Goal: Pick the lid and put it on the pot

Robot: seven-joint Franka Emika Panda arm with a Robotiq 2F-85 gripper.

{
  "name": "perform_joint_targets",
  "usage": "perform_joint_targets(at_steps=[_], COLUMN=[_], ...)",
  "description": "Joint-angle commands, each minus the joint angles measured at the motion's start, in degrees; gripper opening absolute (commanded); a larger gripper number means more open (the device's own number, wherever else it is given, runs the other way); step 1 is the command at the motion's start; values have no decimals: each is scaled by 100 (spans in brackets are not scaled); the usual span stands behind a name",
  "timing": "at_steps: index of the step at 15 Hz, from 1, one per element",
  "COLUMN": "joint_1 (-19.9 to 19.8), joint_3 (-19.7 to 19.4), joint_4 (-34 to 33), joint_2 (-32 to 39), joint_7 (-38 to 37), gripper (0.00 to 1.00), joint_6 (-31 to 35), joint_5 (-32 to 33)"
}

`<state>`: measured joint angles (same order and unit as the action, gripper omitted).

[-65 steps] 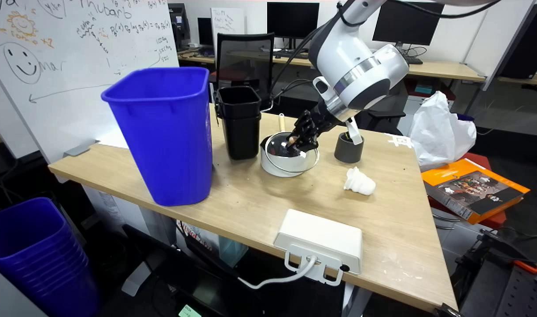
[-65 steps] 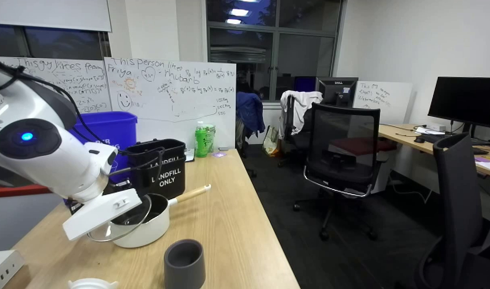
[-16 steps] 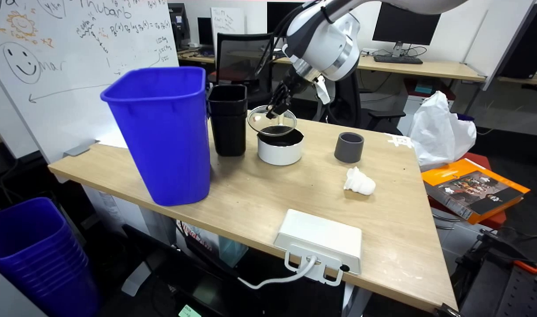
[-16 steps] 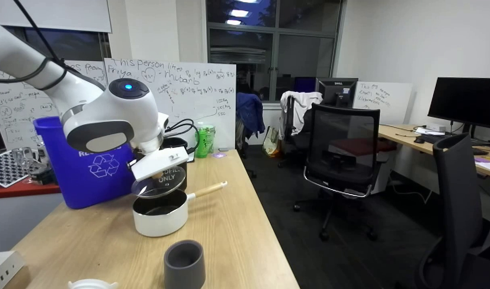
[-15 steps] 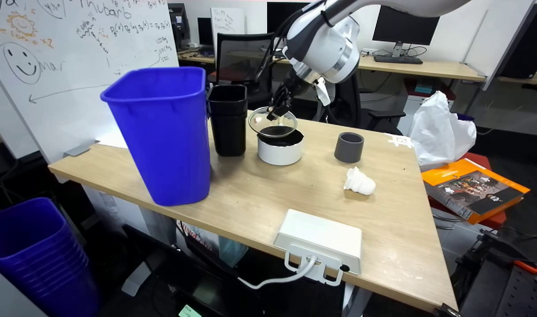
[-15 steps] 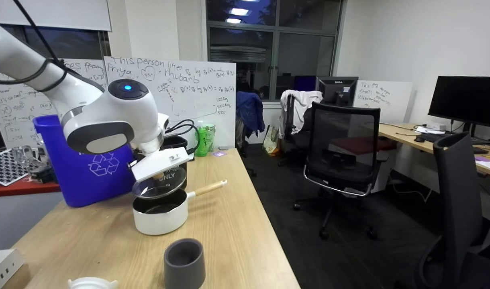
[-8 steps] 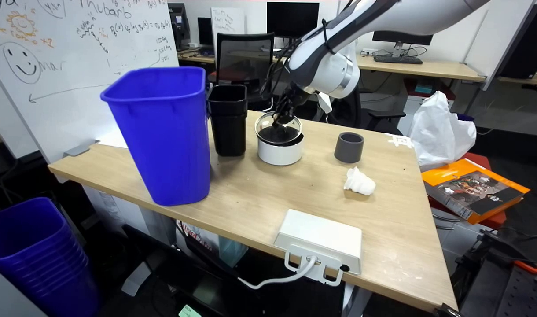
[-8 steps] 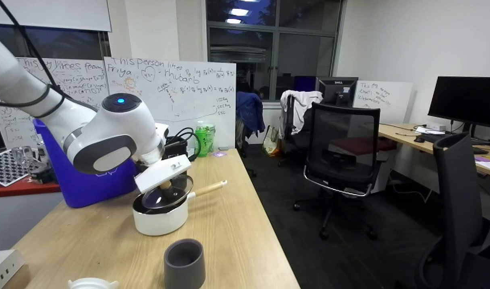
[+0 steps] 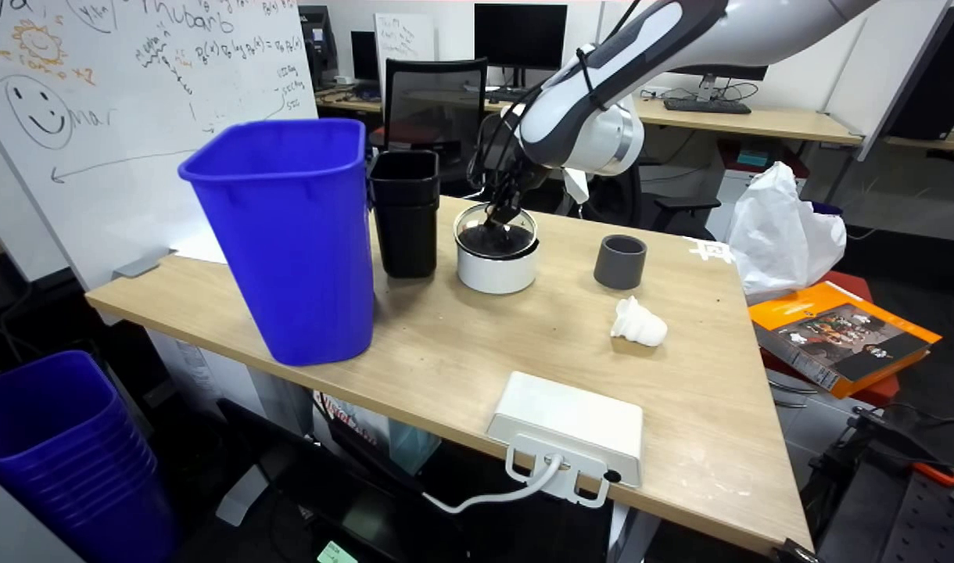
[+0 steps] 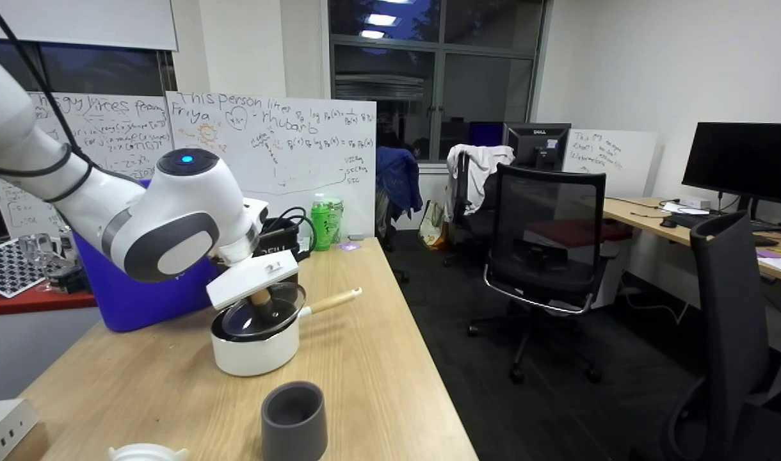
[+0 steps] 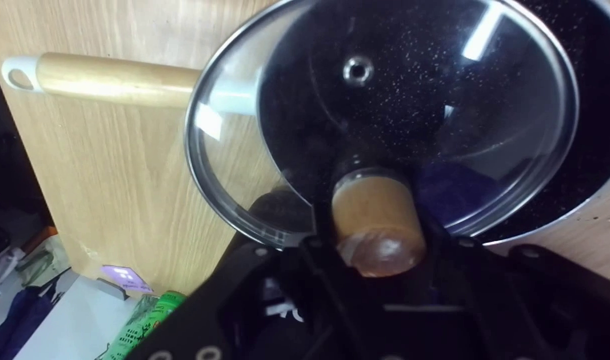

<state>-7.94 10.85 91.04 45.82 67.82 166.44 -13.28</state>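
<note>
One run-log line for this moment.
claw: gripping knob of lid | lid: tilted over pot, off-centre toward handle | rim contact: unclear | placement: not seated

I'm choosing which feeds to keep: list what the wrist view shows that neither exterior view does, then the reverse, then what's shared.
Only the wrist view: the rounded end of the wooden knob.
Only the exterior views: the grey cup, the white box and the white arm.
Shared: the lid, off-centre over the pot, the pincer at its knob, and the wooden tabletop.
</note>
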Motion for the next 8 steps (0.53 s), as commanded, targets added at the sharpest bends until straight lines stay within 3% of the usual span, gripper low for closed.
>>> perform_joint_targets(at_steps=[1, 8], joint_1=[-235, -432], joint_3=[238, 496], joint_4=[313, 671], joint_2=[-169, -319], joint_7=[-425, -1128], gripper=[16, 16], joint_6=[47, 66], joint_5=[350, 524])
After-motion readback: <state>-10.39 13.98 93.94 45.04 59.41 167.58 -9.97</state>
